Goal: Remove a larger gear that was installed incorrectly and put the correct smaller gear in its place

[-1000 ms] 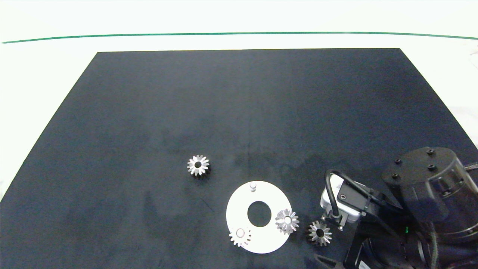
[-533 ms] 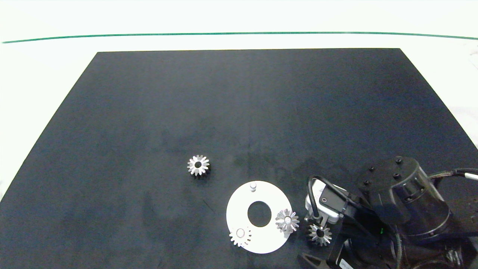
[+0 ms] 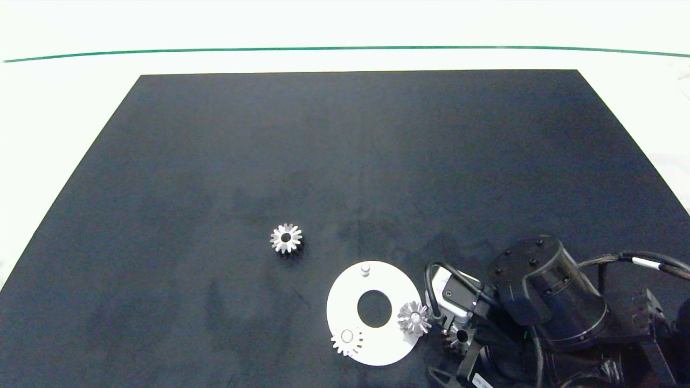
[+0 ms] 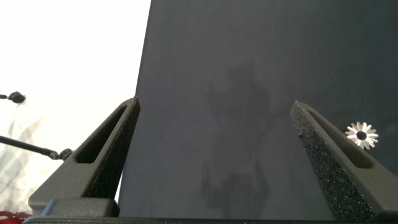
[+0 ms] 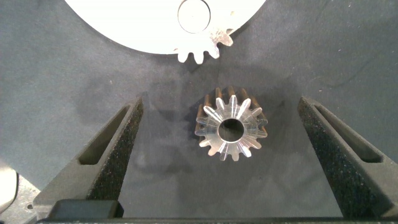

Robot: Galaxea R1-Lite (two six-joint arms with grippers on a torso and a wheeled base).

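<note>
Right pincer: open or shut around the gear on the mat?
Open. The right pincer straddles the smaller gear, its fingers well clear of the teeth on both sides.

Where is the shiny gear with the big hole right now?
In the head view, the smaller gear lies on the black mat near the front right, beside the white disc, between the open right gripper's fingers.

White disc with whitish gear on black mat

Silver gear, black mat
</note>
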